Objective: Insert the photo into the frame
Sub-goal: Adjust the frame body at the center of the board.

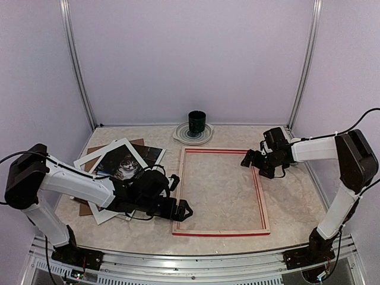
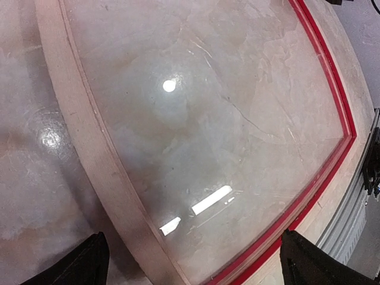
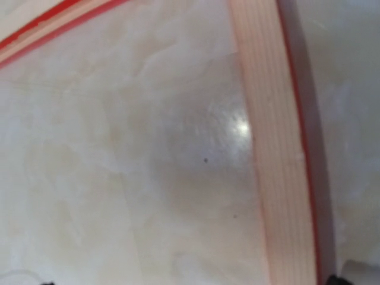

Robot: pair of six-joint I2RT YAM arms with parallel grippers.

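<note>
L gripper: jaws wide apart, nothing btwn them. It sits low at the frame's left rail, near the frame's 7 o'clock corner. On the L wrist cam my two dark fingers straddle that corner, w/ the pale rail running up between them and the red edge on the far side. Can't tell if I'm touching the rail or just above it.

R gripper: jaws also apart, empty, at the frame's right rail near its 1 o'clock corner. The R wrist cam shows pale rail w/ a thin red line and bare marble-look table. The fingertips barely show at the bottom edge.

The frame lies flat, pale back up, from table centre toward 5 o'clock. Glare spots inside it on the L wrist cam suggest a clear pane is in, but I'm not sure. Nothing else is in the opening.

The photo is at 9 o'clock in a loose pile, well apart from the frame. The cat shows through a white mat lying over it, and brown cardboard pokes out underneath. My L arm crosses over the pile's near side.

A cup on a plate sits at 12 o'clock, out of the way.

Progress, IMO: early. The frame is placed and opened up, and neither gripper has the photo. To do: get the photo out from under the mat, carry it over, and seat it square inside the rails.
</note>
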